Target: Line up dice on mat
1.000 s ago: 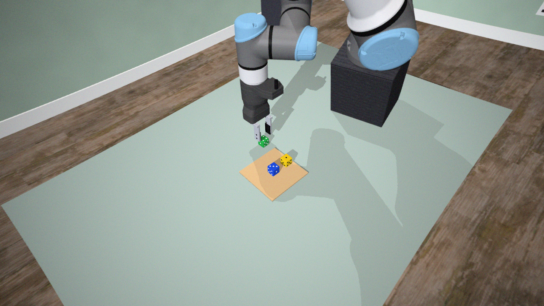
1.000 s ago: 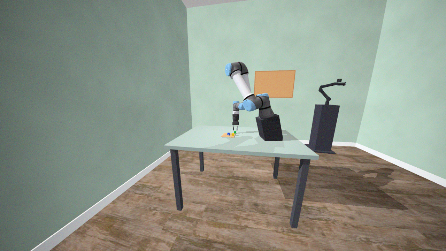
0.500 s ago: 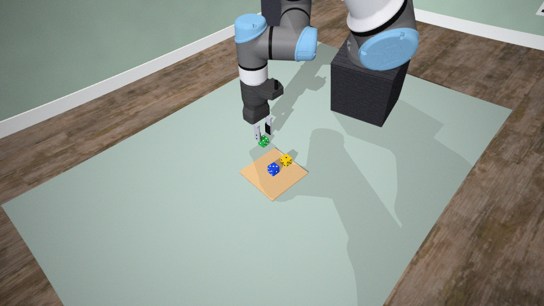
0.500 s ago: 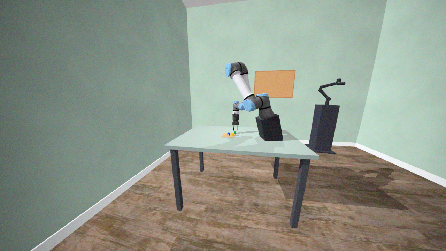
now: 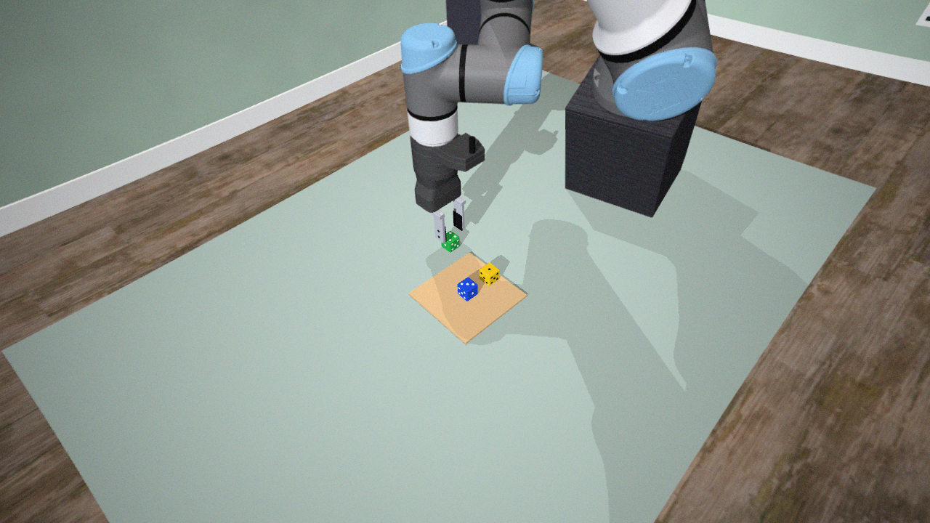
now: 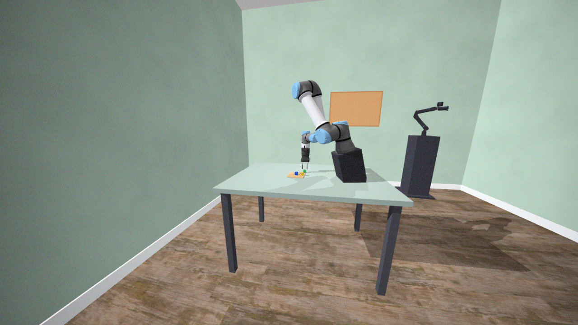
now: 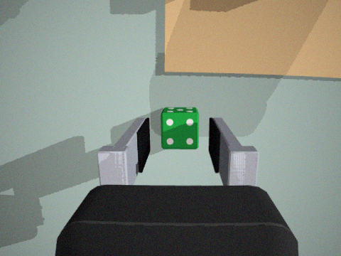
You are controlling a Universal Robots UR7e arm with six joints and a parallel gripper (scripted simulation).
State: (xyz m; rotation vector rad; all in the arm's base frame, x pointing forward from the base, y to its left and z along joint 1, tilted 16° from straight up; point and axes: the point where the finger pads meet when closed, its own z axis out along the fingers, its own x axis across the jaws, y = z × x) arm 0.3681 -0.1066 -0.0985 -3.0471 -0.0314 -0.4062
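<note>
A green die (image 5: 450, 242) showing four on top sits on the table just off the tan mat (image 5: 471, 299), near the mat's far corner. My gripper (image 5: 450, 229) is open, low over the die. In the wrist view the die (image 7: 180, 128) stands between the two fingers with a gap on each side; the gripper (image 7: 179, 139) touches nothing.
The robot's dark base block (image 5: 623, 152) stands at the back right of the table. In the exterior view the table (image 6: 311, 185) stands in a green room, with a dark pedestal (image 6: 420, 165) on the floor behind.
</note>
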